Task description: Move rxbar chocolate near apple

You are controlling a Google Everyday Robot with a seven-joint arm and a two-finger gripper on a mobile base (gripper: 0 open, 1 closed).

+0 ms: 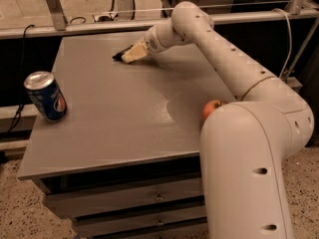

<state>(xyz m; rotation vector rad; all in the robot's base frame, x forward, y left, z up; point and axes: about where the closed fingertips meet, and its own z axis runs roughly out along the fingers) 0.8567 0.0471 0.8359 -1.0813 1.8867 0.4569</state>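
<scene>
— Where's the gripper?
— I see the gripper low at the grey table's far edge, rxbar chocolate at its tip; whether it grips, I can't tell. Apple at the table's right edge, speckled floor beneath.

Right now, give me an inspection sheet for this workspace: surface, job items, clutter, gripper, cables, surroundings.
Surface: grey table with a flat top; drawers under its front edge.
Job's things: dark bar on the far side of the table, at the gripper's tip; apple at the right edge, partly hidden by the arm.
Clutter: blue soda can, upright near the left edge.
Grippers: gripper low over the far side of the table, at the bar.
Cables: dark cord hanging left of the table; thin cable on the right.
Surroundings: metal rail behind the table; speckled floor.
</scene>
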